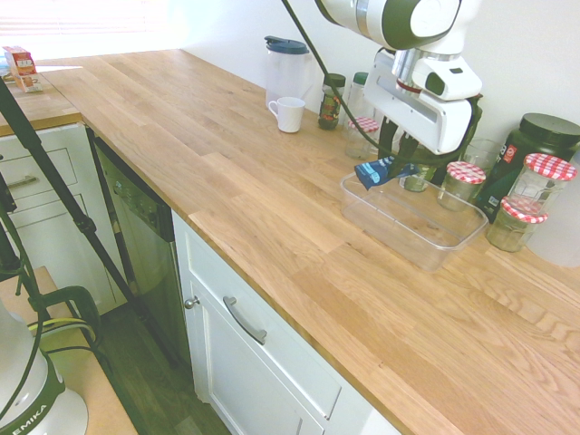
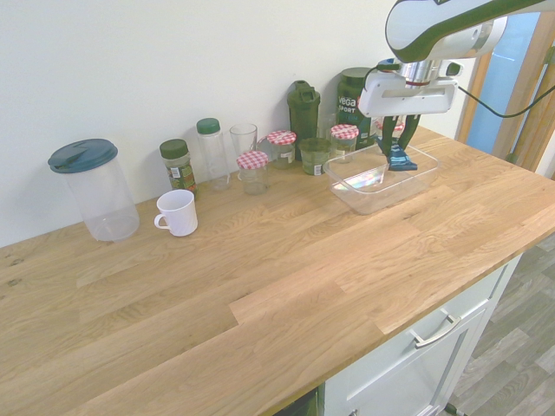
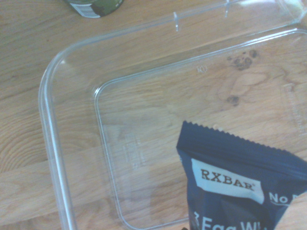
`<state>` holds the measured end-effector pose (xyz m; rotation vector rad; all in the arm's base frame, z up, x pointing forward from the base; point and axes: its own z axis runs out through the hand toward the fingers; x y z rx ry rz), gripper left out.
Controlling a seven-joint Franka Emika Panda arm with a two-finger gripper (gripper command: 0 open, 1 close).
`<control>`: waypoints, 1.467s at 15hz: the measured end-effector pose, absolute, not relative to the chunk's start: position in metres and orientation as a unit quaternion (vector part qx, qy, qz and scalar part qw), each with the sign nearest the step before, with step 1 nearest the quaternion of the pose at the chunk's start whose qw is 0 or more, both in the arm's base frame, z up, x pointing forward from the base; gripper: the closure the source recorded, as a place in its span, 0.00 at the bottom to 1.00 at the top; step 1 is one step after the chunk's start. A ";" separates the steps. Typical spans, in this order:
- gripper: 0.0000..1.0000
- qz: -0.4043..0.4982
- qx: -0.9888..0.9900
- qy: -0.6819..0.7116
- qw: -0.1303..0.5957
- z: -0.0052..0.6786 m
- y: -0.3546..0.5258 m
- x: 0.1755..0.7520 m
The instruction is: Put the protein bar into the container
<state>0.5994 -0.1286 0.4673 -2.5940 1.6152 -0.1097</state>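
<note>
Gripper (image 1: 400,161) clamps the dark blue wrapped protein bar (image 1: 375,171), hanging over the clear shallow rectangular plastic container (image 1: 412,237) on the wooden surface (image 1: 272,190).

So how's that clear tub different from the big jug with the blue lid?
The tub is shallow, rectangular and lidless; the jug is tall, round and capped with a dark blue lid. The tub sits under the end effector, which holds a bar over it; the jug stands at the counter's other end, by a white mug. Both are clear plastic and look empty.
</note>
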 end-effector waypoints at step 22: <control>1.00 -0.029 -0.844 0.534 0.033 0.426 -0.144 0.603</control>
